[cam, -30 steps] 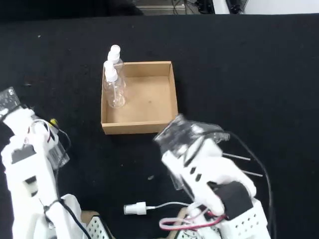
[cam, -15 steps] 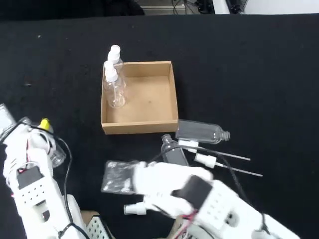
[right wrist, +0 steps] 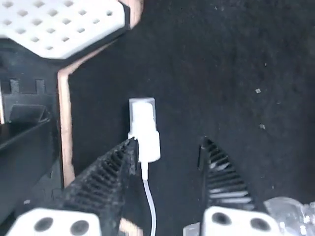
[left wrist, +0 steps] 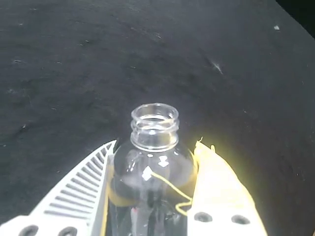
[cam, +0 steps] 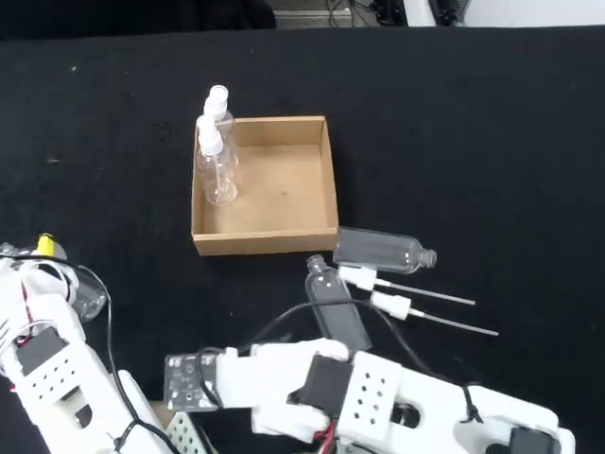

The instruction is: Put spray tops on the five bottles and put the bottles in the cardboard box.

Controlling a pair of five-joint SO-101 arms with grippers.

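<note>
The left gripper (left wrist: 155, 147) clamps an uncapped bottle (left wrist: 154, 125). The right gripper (right wrist: 167, 147) — fingers spread — hangs over a spray top (right wrist: 145, 130) on the table (right wrist: 221, 59).

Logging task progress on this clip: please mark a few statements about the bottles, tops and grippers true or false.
1. Two capped bottles are in the cardboard box. True.
2. The left gripper holds a bottle wearing a top. False: the held bottle has an open neck.
3. The right gripper is shut on a top. False: it is open, with a spray top lying on the table between its fingers.
4. Two uncapped bottles lie outside the box. True.
</note>
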